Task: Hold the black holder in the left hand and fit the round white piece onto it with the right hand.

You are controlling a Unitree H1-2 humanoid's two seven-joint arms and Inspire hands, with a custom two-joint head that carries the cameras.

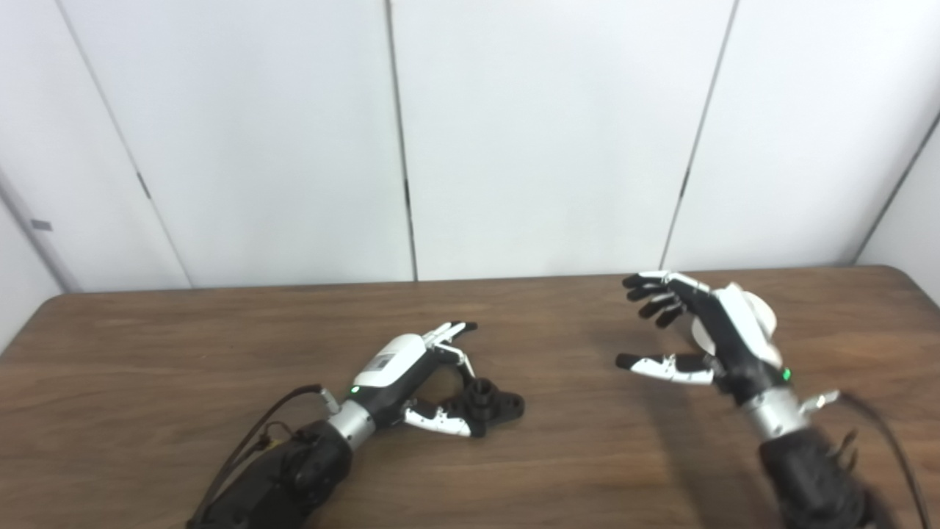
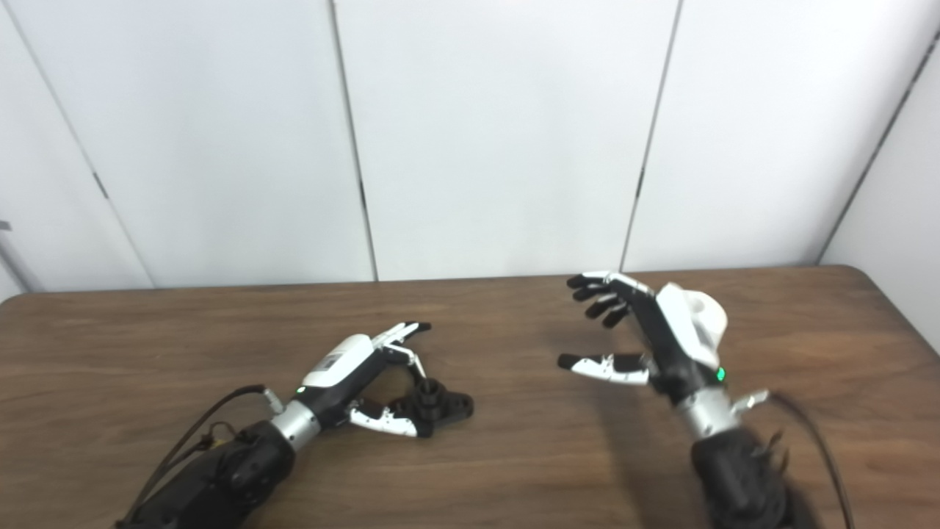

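Currently on the table: two hands, holder, white piece

Left hand (image 1: 411,375): low on the table (image 1: 220,345), holding the black holder (image 1: 493,402) pinched between thumb and bent index finger; likely placed so to steady it before lifting.

Right hand (image 1: 716,334): raised, fingers apart, grasping nothing, palm turned toward the middle.

Round white piece (image 2: 714,317): lies behind the right hand, mostly hidden by it, well apart from the holder, unfitted.

Containers: none visible.
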